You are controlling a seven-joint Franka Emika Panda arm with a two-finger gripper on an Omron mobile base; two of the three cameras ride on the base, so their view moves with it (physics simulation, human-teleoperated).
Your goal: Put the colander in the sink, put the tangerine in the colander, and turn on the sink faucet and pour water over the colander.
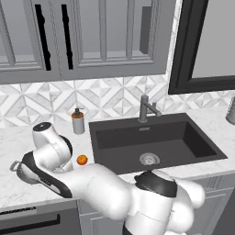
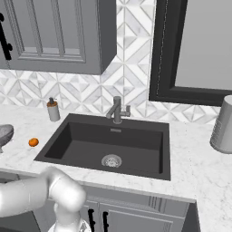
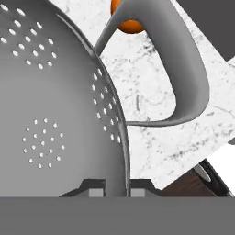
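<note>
Gripping the colander [image 3: 55, 114] rim, my gripper [image 3: 117, 189] is clamped on it, tangerine [image 3: 126, 20] beyond the loop handle [image 3: 183, 59].

Grey perforated colander [image 3: 55, 105], orange tangerine [image 1: 81, 159], charcoal sink [image 1: 156, 137]

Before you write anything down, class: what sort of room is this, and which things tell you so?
A kitchen, and a rendered one rather than a real room. A dark sink with a faucet is set into a marble counter, with grey cabinets above and a metal colander beside a tangerine.
</note>
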